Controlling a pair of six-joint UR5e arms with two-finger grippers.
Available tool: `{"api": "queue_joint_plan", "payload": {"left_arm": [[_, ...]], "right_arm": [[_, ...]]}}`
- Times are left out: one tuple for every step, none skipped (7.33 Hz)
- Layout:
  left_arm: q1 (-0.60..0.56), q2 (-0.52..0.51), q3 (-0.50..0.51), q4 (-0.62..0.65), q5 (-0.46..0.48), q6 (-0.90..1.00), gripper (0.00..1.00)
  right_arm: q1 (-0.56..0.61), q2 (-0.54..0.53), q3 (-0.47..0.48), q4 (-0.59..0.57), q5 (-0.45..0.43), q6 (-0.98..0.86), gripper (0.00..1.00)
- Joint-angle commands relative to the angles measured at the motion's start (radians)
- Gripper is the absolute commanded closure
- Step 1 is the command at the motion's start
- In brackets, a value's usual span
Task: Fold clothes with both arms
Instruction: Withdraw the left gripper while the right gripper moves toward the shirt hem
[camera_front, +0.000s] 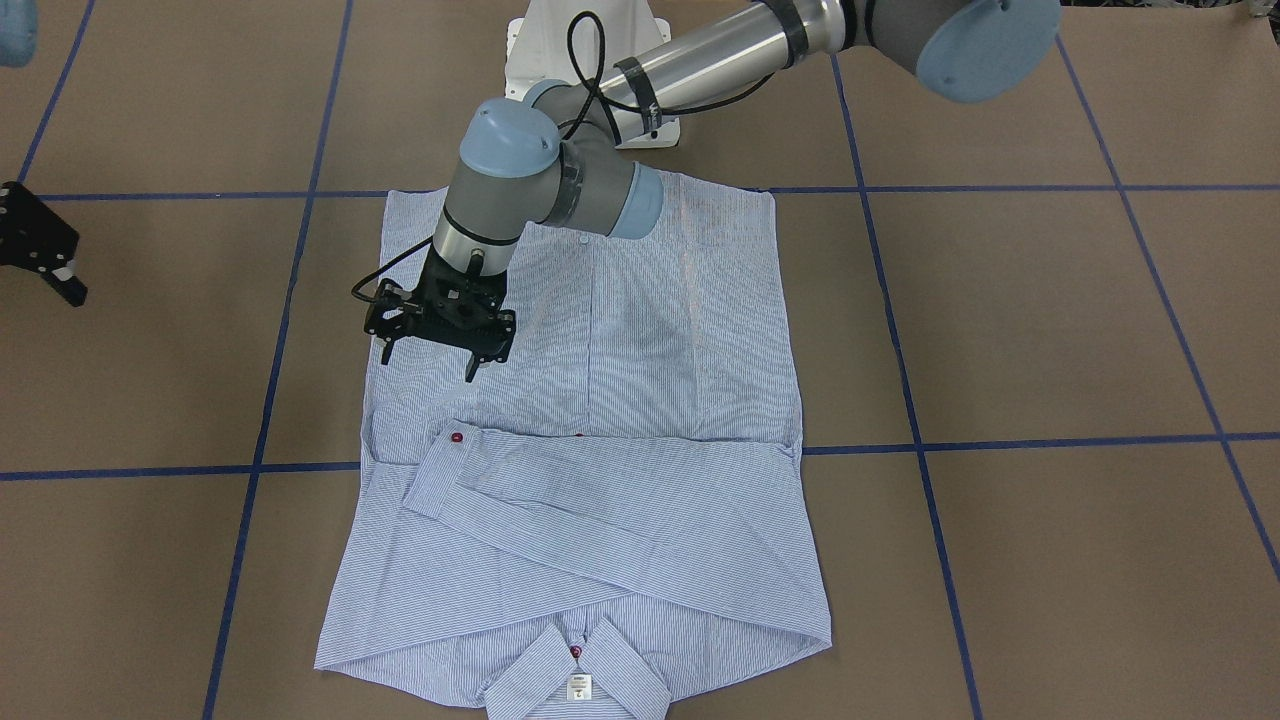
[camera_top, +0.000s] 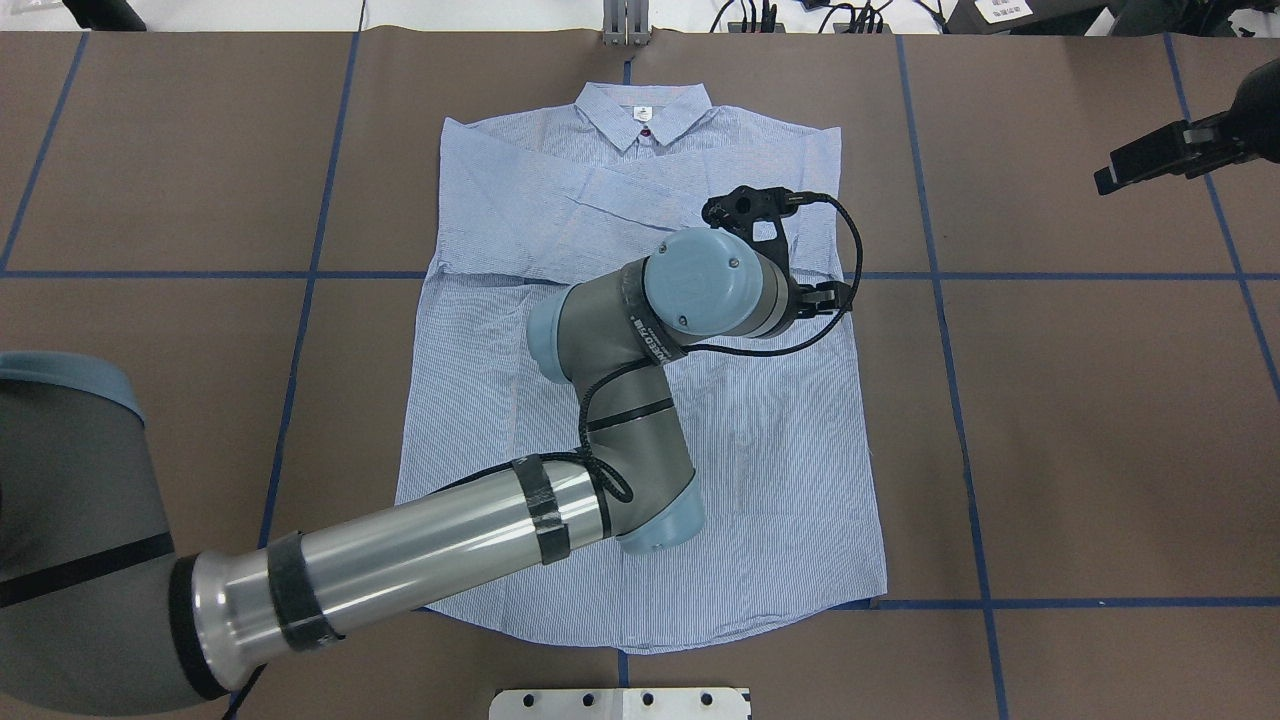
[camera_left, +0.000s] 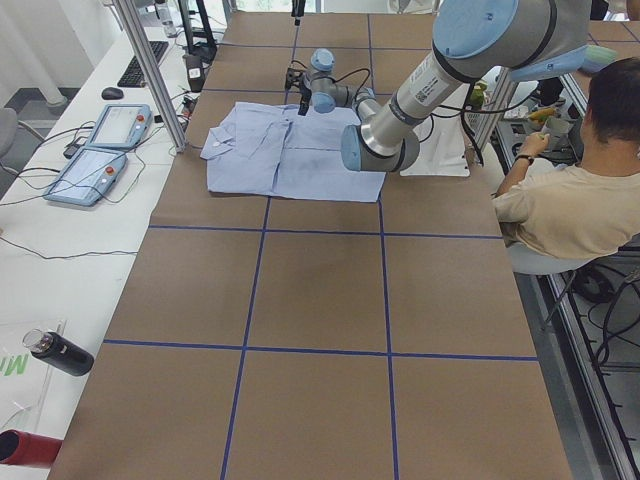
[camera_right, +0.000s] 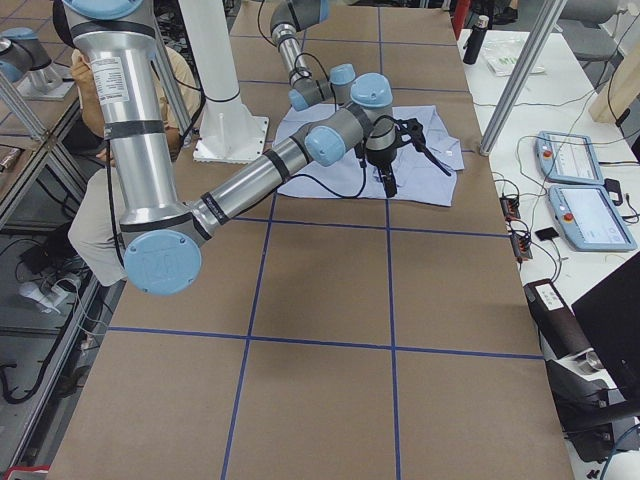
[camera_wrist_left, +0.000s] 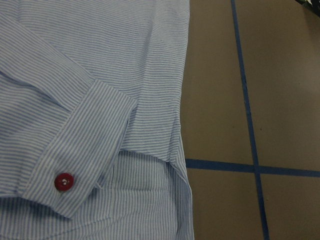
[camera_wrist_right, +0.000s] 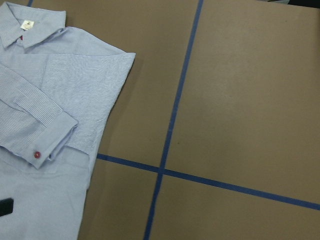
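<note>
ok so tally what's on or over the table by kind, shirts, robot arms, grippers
shirts: 1 (striped shirt)
robot arms: 2 (left arm, right arm)
grippers: 2 (left gripper, right gripper)
total: 5

Brown-topped table (camera_top: 1100, 400), marked into big squares by blue tape lines (camera_top: 1100, 276). 1 light blue-and-white striped shirt (camera_top: 760, 480) lies flat at the centre, front up. Its collar (camera_top: 645, 110) is at the far edge from the robot, hem on the robot's side. 2 sleeves are folded across the chest, 1 over the other, w/ 1 cuff (camera_front: 440, 470) on top showing a red button (camera_front: 457, 438). A white base plate (camera_top: 620, 703) sits at the robot-side edge.
</note>
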Motion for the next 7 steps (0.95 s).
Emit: {"api": "queue_joint_plan", "payload": {"left_arm": [[-0.019, 0.254, -0.407, 0.210, -0.011, 0.152, 0.00], [-0.041, 0.374, -0.594, 0.310, -0.011, 0.232, 0.00], [-0.060, 0.521, -0.776, 0.355, -0.011, 0.301, 0.00], [-0.065, 0.674, -0.910, 0.355, -0.006, 0.320, 0.00], [-0.065, 0.759, -0.966, 0.355, 0.001, 0.306, 0.00], [-0.064, 0.812, -0.976, 0.352, 0.038, 0.220, 0.00], [-0.044, 0.864, -0.979, 0.319, 0.116, -0.007, 0.00]], "right_arm": [[-0.247, -0.004, 0.035, 0.145, -0.225, 0.347, 0.00], [-0.408, -0.004, 0.075, 0.145, -0.402, 0.497, 0.00], [-0.555, -0.004, 0.100, 0.142, -0.539, 0.621, 0.00], [-0.642, -0.004, 0.104, 0.136, -0.571, 0.696, 0.00], [-0.705, -0.013, 0.115, 0.133, -0.605, 0.754, 0.00], [-0.778, -0.038, 0.161, 0.065, -0.678, 0.840, 0.00], [-0.832, -0.044, 0.228, -0.047, -0.726, 0.904, 0.00]]}}
